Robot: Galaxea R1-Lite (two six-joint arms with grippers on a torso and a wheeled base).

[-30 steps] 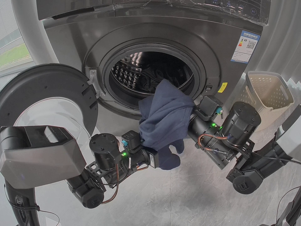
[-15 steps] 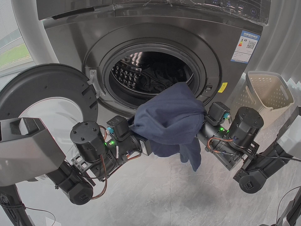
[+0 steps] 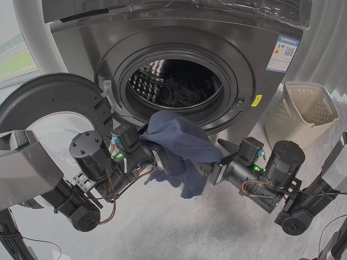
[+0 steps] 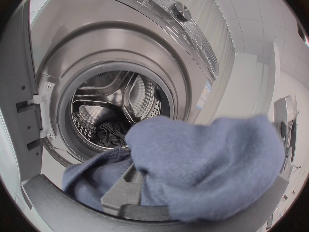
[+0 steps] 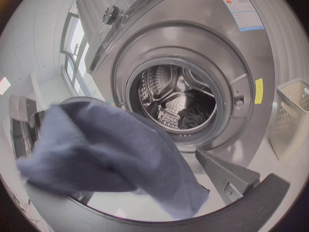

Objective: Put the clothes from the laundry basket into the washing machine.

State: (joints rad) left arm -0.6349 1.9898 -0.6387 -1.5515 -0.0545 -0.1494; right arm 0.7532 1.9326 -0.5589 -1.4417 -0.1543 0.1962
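Washing machine (image 3: 90,47): front-loading, its round door (image 3: 54,102) swung fully open to one side of the opening. Dark clothes (image 3: 180,91) lie in the bottom of the drum, inside the opening. The blue garment (image 3: 177,138) is outside the machine, just in front of the opening and below its lower rim. It is bunched and slung between the two arms, with a loose end hanging toward the floor (image 3: 162,228) at the machine's foot. Left gripper (image 3: 168,157): in front of the machine, below the opening on the door side. The garment is draped over it; its jaws are nearly closed, gripping the cloth. Right gripper (image 3: 206,152): in front of the machine, below the opening on the side away from the door. Its jaws are spread wide. One finger (image 5: 225,174) stands bare and clear of the cloth, pointing toward the opening. The garment's edge lies across the other side of the gripper, resting on it and not pinched. Laundry basket (image 3: 289,127): a pale perforated bin standing on the floor just beside the machine, at the side away from the open door, well apart from the garment.
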